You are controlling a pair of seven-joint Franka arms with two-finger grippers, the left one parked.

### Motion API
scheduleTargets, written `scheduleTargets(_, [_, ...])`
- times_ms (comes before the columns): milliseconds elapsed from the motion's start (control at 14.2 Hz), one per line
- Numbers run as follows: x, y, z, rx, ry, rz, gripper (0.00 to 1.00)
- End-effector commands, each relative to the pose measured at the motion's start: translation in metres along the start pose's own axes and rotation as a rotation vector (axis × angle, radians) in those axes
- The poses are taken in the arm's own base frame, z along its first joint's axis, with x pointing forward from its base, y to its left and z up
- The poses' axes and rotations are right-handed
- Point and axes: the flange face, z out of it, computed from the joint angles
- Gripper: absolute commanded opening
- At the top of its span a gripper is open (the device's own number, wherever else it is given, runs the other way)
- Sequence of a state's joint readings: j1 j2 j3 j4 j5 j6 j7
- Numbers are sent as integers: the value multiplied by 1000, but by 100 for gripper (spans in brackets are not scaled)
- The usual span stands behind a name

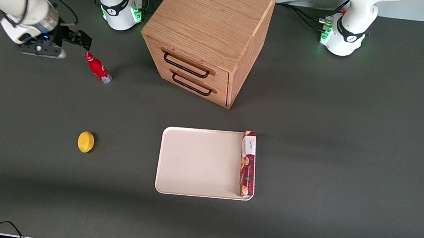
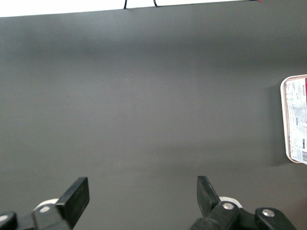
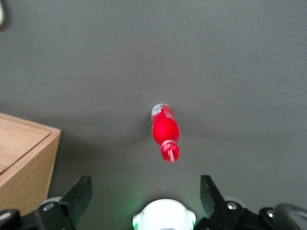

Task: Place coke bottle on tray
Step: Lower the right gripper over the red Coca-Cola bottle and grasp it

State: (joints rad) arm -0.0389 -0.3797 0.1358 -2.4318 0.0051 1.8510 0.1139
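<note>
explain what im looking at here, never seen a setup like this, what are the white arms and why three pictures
The white arms are robots on a dark grey table. One picture looks down from the front; the other two come from cameras on each arm's wrist. The working arm's black two-finger gripper hangs open, holding nothing, well above the small red coke bottle, which stands on the table. Its wrist camera looks down on that bottle. Also on the table: a wooden two-drawer cabinet, a yellow lemon, and a flat cream-white tray with a long red biscuit box lying along one edge.
</note>
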Motion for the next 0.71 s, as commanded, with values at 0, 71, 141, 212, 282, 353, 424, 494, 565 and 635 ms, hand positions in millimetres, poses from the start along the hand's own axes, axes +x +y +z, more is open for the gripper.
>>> scheduleTargets(0, [-16, 6, 54, 14, 26, 32, 100])
scheduleTargets(71, [-18, 7, 64, 16, 24, 35, 100])
scheduleTargets(141, [-19, 7, 74, 16, 30, 36, 100])
scheduleTargets(212, [-19, 7, 82, 18, 41, 36, 98])
scheduleTargets(282, [-18, 7, 89, 20, 39, 36, 96])
scheduleTargets(353, [-17, 7, 93, 20, 38, 36, 95])
scheduleTargets(424, [-17, 7, 96, 19, 38, 34, 91])
scheduleTargets(494, [-19, 7, 101, 19, 35, 34, 87])
scheduleTargets(565, [-20, 8, 103, 19, 35, 32, 84])
scheduleTargets(635, [-21, 8, 107, 17, 32, 32, 83])
